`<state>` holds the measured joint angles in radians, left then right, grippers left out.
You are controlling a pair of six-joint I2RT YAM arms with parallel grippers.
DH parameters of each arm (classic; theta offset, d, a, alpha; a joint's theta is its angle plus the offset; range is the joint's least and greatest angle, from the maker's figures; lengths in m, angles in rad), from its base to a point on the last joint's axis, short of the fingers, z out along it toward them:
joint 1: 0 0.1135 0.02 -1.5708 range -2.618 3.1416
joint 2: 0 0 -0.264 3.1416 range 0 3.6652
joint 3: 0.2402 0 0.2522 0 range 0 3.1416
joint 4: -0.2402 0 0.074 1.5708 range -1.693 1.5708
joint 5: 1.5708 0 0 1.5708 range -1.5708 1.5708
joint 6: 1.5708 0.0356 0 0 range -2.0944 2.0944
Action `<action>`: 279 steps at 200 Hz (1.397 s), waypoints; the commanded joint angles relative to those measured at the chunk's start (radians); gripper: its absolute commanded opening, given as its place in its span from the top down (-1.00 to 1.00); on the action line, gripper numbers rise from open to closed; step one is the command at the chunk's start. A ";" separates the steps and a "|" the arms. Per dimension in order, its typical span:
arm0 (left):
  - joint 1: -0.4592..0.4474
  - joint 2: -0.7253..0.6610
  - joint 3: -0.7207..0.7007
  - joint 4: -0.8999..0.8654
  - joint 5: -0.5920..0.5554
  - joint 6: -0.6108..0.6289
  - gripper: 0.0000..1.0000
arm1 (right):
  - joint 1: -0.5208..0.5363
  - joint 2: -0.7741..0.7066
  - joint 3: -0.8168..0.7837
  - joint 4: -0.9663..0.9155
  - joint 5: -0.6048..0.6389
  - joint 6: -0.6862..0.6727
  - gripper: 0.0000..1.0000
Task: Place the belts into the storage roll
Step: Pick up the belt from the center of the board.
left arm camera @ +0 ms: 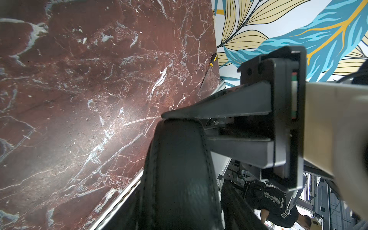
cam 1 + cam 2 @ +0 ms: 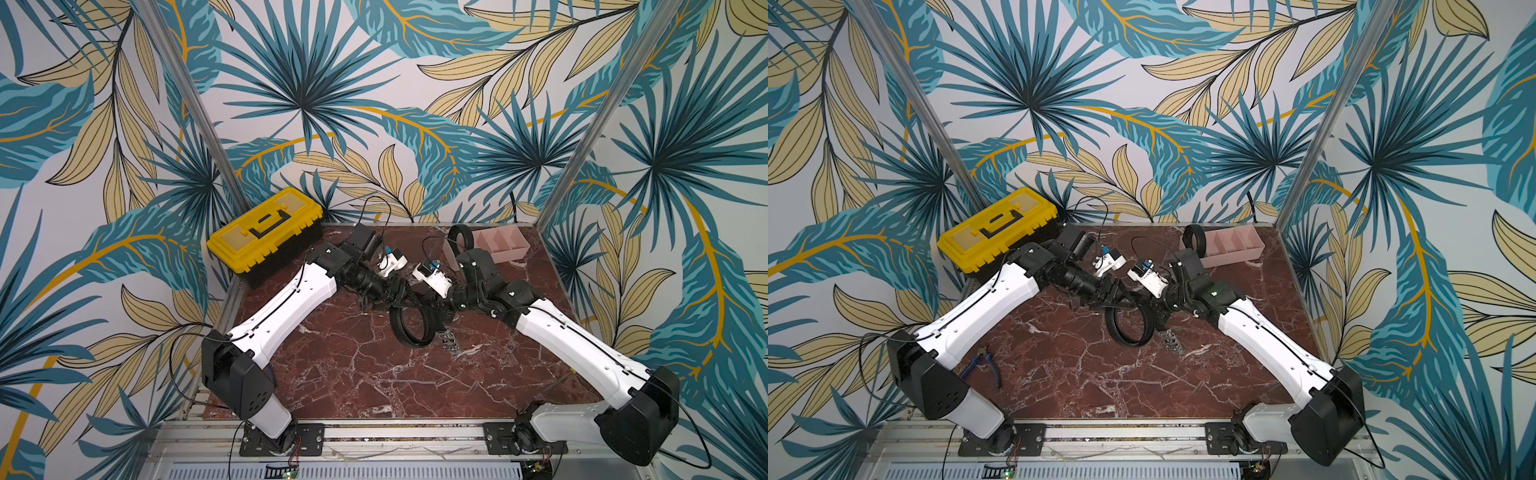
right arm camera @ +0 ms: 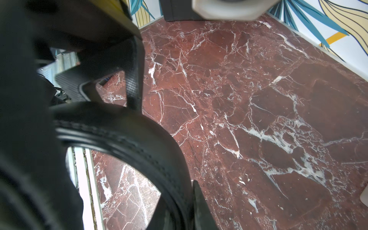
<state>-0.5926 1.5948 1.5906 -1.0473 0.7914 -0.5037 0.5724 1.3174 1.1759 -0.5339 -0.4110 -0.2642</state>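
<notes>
One belt (image 2: 405, 332) (image 2: 1121, 332) is a loose black coil held up above the table's middle. My right gripper (image 2: 440, 309) (image 3: 185, 215) is shut on the coil's band from the right. My left gripper (image 2: 401, 291) is at the coil's top from the left. In the right wrist view its fingers (image 3: 135, 79) stand apart over the band. The band (image 1: 175, 169) is in the lower middle of the left wrist view. A second belt (image 2: 461, 237), tightly coiled, stands in the left end compartment of the pink storage roll (image 2: 509, 247) at the back right.
A yellow-and-black toolbox (image 2: 266, 237) sits at the back left corner. Blue-handled pliers (image 2: 984, 365) lie by the left arm's base. A yellow-handled screwdriver (image 1: 213, 59) lies at the table's edge. Walls close off three sides.
</notes>
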 commanded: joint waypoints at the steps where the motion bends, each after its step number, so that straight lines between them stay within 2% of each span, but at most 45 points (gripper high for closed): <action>1: -0.009 -0.030 -0.020 -0.013 -0.029 0.008 -0.22 | 0.003 -0.012 -0.005 -0.003 0.015 0.024 0.92; 48: -0.019 -0.114 -0.090 -0.013 -0.132 -0.018 -0.34 | 0.004 0.038 0.033 -0.015 0.046 0.102 0.93; 67: -0.019 -0.140 -0.115 -0.013 -0.159 -0.026 -0.32 | 0.003 0.038 0.027 0.005 0.042 0.115 0.92; 87: -0.021 -0.123 -0.117 -0.013 -0.137 -0.029 -0.23 | 0.004 0.034 0.024 0.004 0.036 0.121 0.93; 112: -0.045 -0.081 -0.092 -0.013 -0.139 -0.026 0.05 | 0.003 0.026 0.007 0.012 0.037 0.133 0.92; 136: -0.057 -0.049 -0.069 -0.012 -0.133 -0.029 0.55 | 0.003 0.018 -0.009 0.036 0.050 0.162 0.93; 149: -0.058 -0.048 -0.066 -0.013 -0.139 -0.032 0.64 | 0.004 0.020 -0.018 0.050 0.055 0.176 0.93; 163: -0.057 -0.050 -0.060 -0.014 -0.144 -0.038 0.84 | 0.003 0.037 -0.015 0.051 0.068 0.189 0.92; 172: -0.058 -0.053 -0.058 -0.013 -0.156 -0.050 0.93 | 0.003 0.051 -0.013 0.049 0.075 0.194 0.87; 193: -0.059 -0.056 -0.045 -0.015 -0.172 -0.080 1.00 | 0.002 0.090 -0.014 0.068 0.088 0.220 0.78; 216: -0.060 -0.057 -0.018 -0.030 -0.224 -0.133 1.00 | 0.003 0.156 0.004 0.075 0.080 0.273 0.60; 234: -0.067 -0.042 0.035 -0.075 -0.263 -0.149 1.00 | 0.001 0.188 0.003 0.102 0.081 0.334 0.37; 268: -0.076 -0.010 0.153 -0.194 -0.334 -0.143 1.00 | -0.005 0.177 -0.006 0.154 0.090 0.404 0.12; 279: -0.077 0.006 0.193 -0.254 -0.362 -0.135 1.00 | -0.011 0.163 0.001 0.151 0.093 0.416 -0.05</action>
<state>-0.6624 1.5967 1.6840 -1.2030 0.4713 -0.6518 0.5705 1.5082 1.1778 -0.4267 -0.3355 0.0803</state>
